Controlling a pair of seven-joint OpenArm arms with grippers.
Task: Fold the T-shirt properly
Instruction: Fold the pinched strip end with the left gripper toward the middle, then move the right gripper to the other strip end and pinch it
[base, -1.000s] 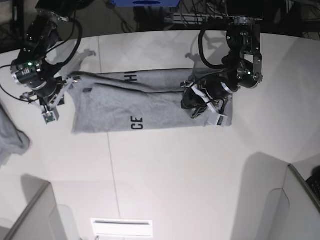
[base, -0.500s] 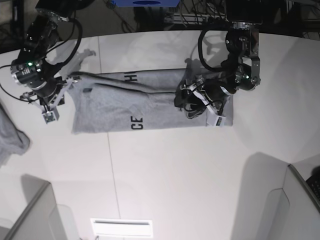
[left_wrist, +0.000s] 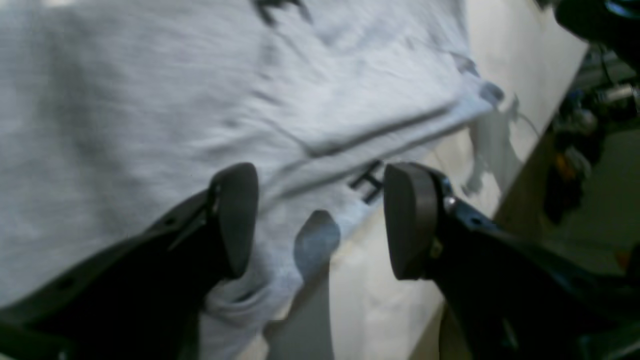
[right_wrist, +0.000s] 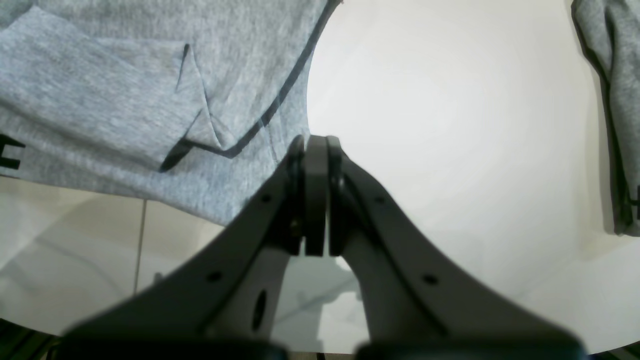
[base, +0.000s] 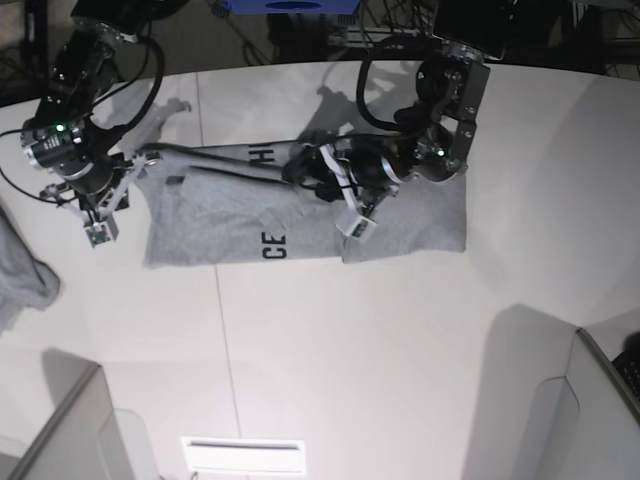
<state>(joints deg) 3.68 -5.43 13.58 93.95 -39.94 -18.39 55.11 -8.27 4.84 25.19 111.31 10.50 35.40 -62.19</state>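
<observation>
Base view gives you a pale, off-white table (base: 330, 340) with a thin seam running down it just left of centre, curved along its far edge, where dark clutter and cables sit behind. Low grey partitions (base: 60, 430) stand at the near corners, and a second grey garment (base: 22, 280) lies bunched at the table's left edge.

Your T-shirt (base: 230, 215) lies flat across the far half of the table as a long folded band, its right end doubled over into a neat panel. On the shirt you can read black block letters "CE" near its front edge and "HI" near its back edge; the rest of the print is folded out of sight.

Your left gripper (left_wrist: 320, 220) hovers over the shirt's back edge with jaws spread apart and nothing between them. Your right gripper (right_wrist: 316, 195) sits at the shirt's left end, pads pressed together, holding no cloth as far as you can see.
</observation>
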